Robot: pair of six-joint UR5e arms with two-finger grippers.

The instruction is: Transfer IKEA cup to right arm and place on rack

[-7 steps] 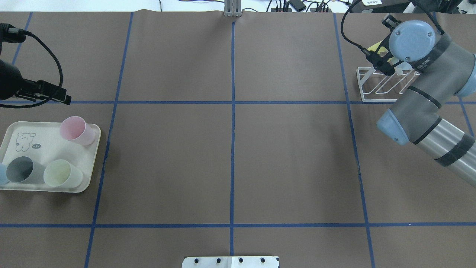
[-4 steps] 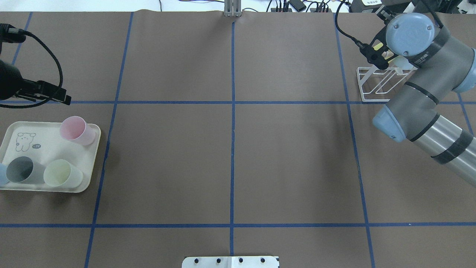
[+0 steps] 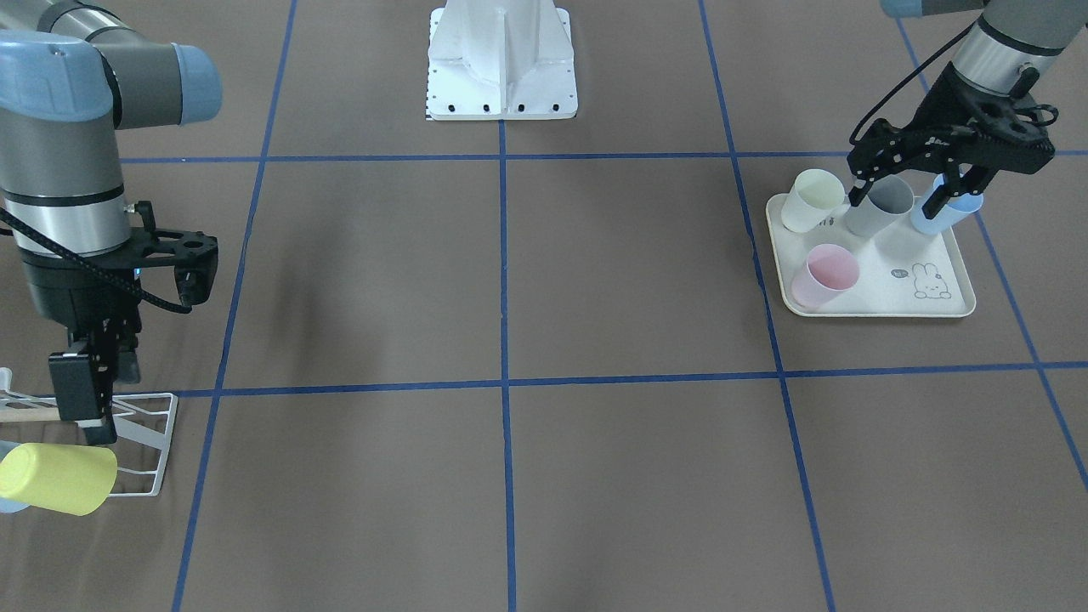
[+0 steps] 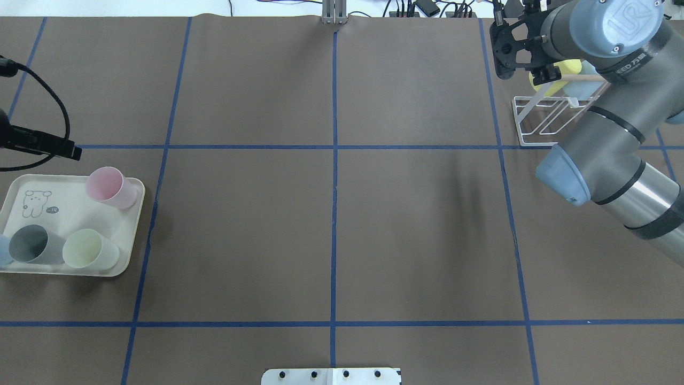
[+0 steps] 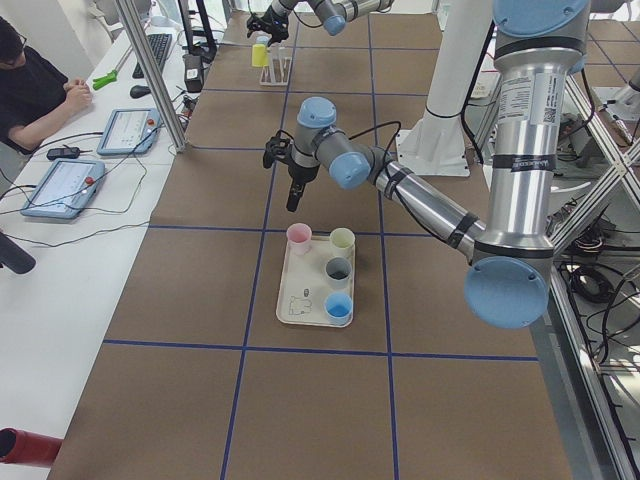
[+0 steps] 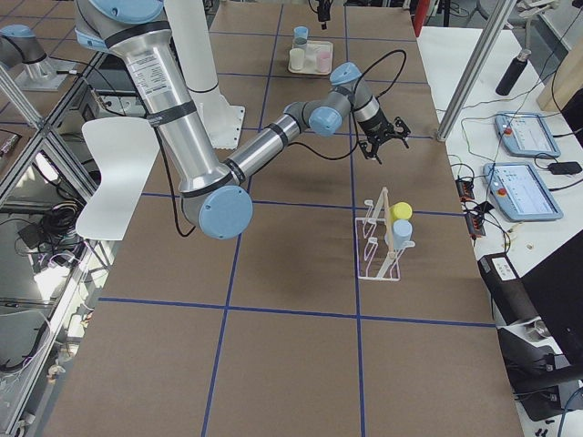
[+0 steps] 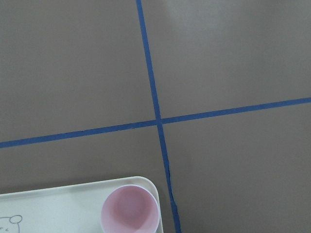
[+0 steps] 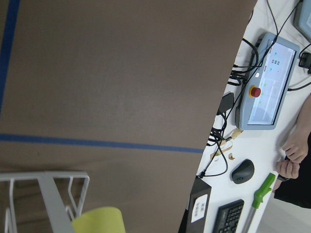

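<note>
Nearest me on the brown-covered counter (image 4: 331, 230), ruled by blue tape lines (image 4: 334, 147), the cream tray (image 3: 875, 313) carries four cups, and my left fingers (image 3: 858, 191) hang spread and empty just beside it. Farther out, the yellow cup (image 4: 561, 72) sits on the white rack (image 4: 526, 120) next to a pale blue cup (image 6: 402, 238), while my right fingers (image 3: 75, 395) stand parted, holding nothing. Beyond the counter's edge, a white desk (image 5: 90, 250) carries control tablets (image 5: 65, 185) and cables, and a person (image 5: 30, 90) sits there.
</note>
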